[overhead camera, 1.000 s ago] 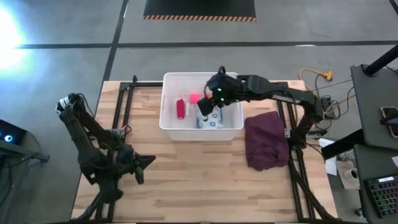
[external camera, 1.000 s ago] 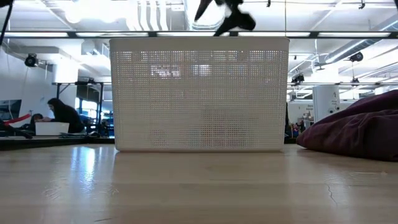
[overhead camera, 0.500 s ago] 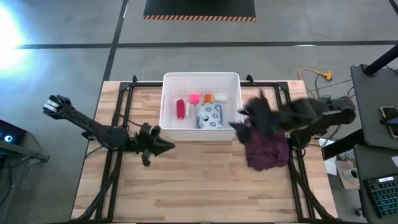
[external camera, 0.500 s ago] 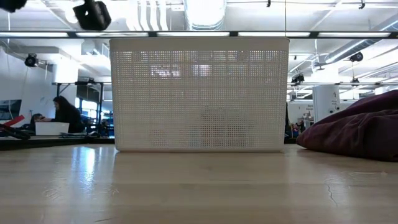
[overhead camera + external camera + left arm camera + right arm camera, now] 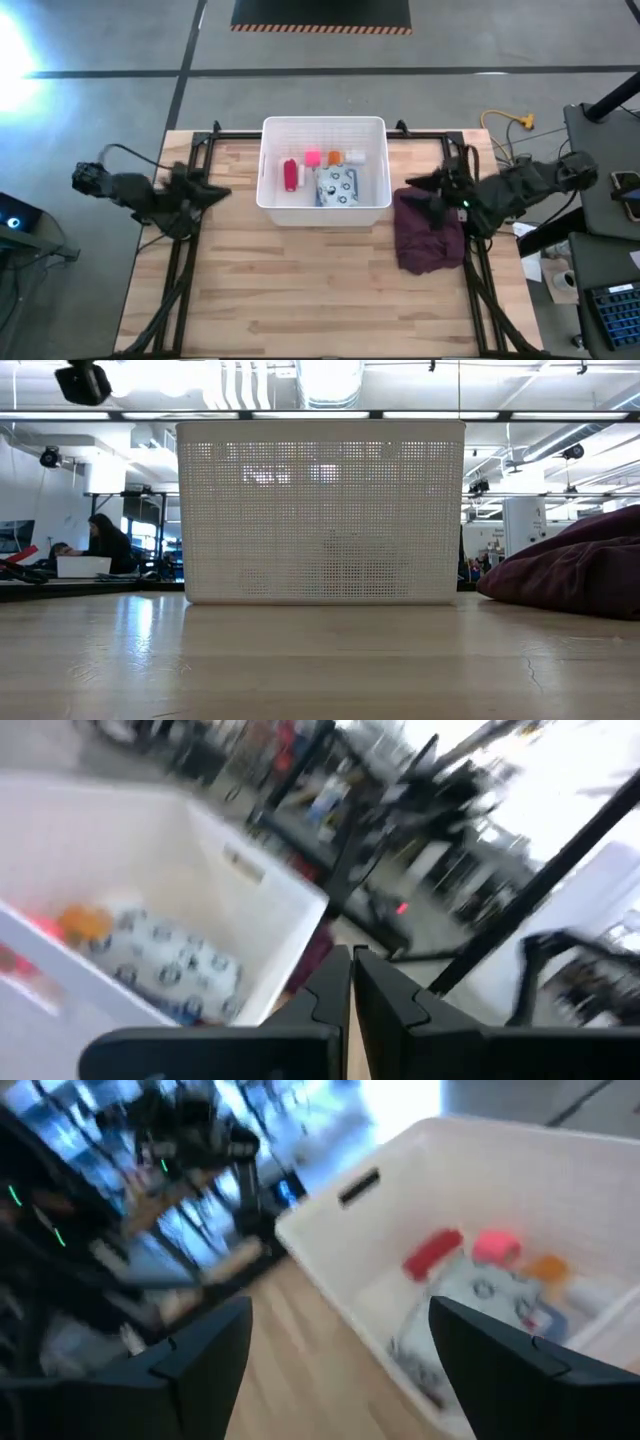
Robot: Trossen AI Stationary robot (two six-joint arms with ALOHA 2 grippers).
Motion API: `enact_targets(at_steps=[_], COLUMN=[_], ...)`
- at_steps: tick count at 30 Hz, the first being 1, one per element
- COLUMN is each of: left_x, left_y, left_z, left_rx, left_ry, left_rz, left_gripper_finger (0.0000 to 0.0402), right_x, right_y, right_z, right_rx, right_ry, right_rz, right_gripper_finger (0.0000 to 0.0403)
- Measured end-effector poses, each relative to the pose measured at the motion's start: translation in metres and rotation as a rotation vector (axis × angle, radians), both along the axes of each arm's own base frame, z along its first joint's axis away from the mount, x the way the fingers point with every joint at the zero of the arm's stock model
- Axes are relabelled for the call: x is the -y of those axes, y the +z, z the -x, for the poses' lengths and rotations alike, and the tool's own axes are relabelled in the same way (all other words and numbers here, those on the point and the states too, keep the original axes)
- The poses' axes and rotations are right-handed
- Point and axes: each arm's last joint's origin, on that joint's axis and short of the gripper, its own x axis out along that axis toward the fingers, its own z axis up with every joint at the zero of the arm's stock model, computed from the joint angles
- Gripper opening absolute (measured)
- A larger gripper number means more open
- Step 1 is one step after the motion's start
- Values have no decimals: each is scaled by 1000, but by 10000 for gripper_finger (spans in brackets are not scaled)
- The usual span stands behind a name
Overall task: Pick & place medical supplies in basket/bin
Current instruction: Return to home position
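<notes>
Two tools up: my left tool has fingers pressed together, my right tool has fingers spread wide, above the maroon cloth. Between them the white bin holds a red bottle, pink tape roll and patterned packet.

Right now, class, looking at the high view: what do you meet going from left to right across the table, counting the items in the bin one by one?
left pincer → red bottle → pink tape roll → small orange piece → patterned packet → small white piece → maroon cloth → right pincer
</notes>
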Motion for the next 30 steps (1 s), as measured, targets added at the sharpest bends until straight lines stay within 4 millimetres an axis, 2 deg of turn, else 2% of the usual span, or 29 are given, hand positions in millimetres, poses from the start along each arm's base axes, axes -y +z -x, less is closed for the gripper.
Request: enact_targets(at_steps=[3, 5, 8, 13, 19, 24, 30], left_x=[-5, -6, -10, -19, -28, -32, -30], left_y=[2, -2, 0, -5, -11, -14, -13], left_z=[10, 13, 23, 43, 63, 70, 65], left_rx=[37, 23, 42, 45, 64, 77, 52], left_ry=[4, -3, -5, -1, 2, 38, 36], left_rz=[-26, -51, -54, -61, -84, -101, -113], left_gripper_finger=[0, 0, 0, 0, 0, 0, 0], right_x=[6, 9, 21, 45, 48, 47, 48], right_y=[-26, -40, -61, -83, -89, -130, -168], right_z=[5, 3, 3, 16, 44, 52, 63], right_rx=[160, 339, 480, 360, 428, 436, 458], right_ry=[106, 220, 305, 212, 253, 202, 181], right_rz=[-15, -1, 105, 119, 205, 180, 238], right_gripper_finger=[293, 293, 293, 293, 293, 293, 293])
